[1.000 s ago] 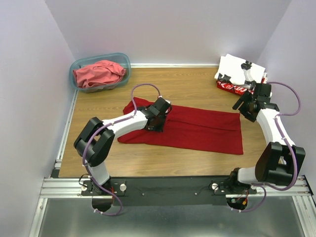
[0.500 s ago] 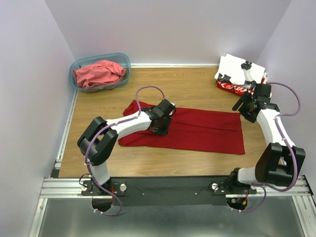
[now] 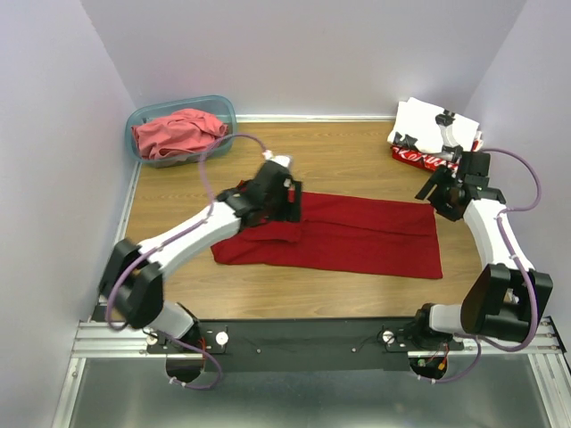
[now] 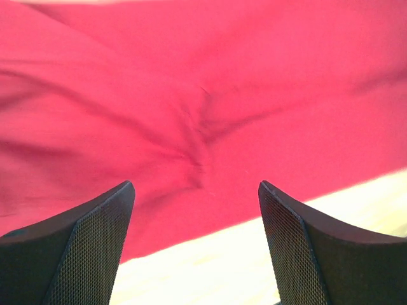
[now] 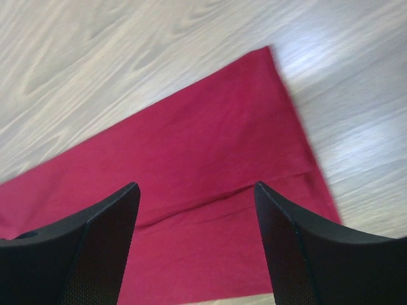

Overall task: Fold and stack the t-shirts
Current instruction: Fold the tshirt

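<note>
The deep red t-shirt (image 3: 366, 236) lies on the wooden table as a long folded strip, its left end doubled over. My left gripper (image 3: 287, 203) hovers just above that left end, open, with nothing between its fingers; in the left wrist view the cloth (image 4: 203, 95) fills most of the frame with a small pucker in the middle. My right gripper (image 3: 439, 192) hangs open over the strip's right end (image 5: 210, 159), touching nothing. A coral-red t-shirt (image 3: 178, 132) lies bunched in the tub. A white printed t-shirt (image 3: 428, 120) rests on a red lettered one (image 3: 419, 159) at the far right.
The teal plastic tub (image 3: 230, 114) stands in the far left corner. Walls close the table on the left, back and right. Bare wood (image 3: 339, 160) shows beyond the strip, and more (image 3: 294, 290) in front of it.
My left gripper has opened and let go of the deep red cloth, then lifted, its arm stretching out. The right arm has hardly moved.
</note>
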Robot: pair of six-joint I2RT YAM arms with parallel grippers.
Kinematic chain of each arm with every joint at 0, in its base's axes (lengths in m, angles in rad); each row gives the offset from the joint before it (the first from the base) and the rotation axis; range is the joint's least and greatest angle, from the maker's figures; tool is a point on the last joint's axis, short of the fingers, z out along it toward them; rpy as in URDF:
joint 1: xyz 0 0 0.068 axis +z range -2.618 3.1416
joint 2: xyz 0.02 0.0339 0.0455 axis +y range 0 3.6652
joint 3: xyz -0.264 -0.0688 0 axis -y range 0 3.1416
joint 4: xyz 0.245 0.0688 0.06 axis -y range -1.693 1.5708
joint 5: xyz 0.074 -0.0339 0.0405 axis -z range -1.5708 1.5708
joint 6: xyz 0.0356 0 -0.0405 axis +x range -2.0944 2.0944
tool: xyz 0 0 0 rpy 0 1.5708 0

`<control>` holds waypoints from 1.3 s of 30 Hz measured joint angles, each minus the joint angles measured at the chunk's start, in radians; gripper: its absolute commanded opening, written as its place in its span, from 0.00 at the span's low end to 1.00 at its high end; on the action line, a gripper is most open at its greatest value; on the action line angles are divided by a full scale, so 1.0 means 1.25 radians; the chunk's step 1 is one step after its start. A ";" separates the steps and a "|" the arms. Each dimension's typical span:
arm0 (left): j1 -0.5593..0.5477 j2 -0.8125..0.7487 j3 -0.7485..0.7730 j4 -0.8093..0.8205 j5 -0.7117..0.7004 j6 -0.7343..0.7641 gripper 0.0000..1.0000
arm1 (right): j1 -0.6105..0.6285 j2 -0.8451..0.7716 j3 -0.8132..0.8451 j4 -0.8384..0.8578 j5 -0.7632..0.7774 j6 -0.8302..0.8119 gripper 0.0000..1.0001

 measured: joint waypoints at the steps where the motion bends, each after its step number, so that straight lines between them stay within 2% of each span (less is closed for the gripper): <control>1: 0.032 -0.057 -0.035 0.018 -0.006 -0.003 0.85 | 0.008 -0.009 -0.002 0.000 -0.004 0.004 0.79; 3: 0.091 -0.123 -0.094 0.037 -0.012 -0.006 0.85 | 0.056 -0.034 -0.010 -0.001 -0.008 0.017 0.79; 5: 0.185 -0.176 -0.164 0.049 -0.024 -0.006 0.84 | 0.143 -0.057 -0.019 -0.003 -0.005 0.037 0.78; 9: 0.312 -0.197 -0.284 0.054 -0.022 0.000 0.82 | 0.337 -0.065 -0.032 0.001 -0.004 0.114 0.77; 15: 0.380 -0.208 -0.379 0.066 0.021 0.003 0.77 | 0.592 0.004 -0.035 0.034 0.018 0.237 0.75; 20: 0.385 -0.239 -0.398 0.089 0.047 -0.001 0.76 | 0.763 0.167 0.027 0.080 0.023 0.310 0.69; 24: 0.386 -0.246 -0.398 0.104 0.055 0.000 0.76 | 0.810 0.253 0.079 0.098 0.026 0.342 0.66; 33: 0.388 -0.252 -0.399 0.117 0.076 -0.002 0.75 | 0.813 0.334 0.131 0.111 0.063 0.361 0.58; 39: 0.389 -0.251 -0.399 0.121 0.082 -0.001 0.72 | 0.813 0.396 0.167 0.118 0.072 0.361 0.44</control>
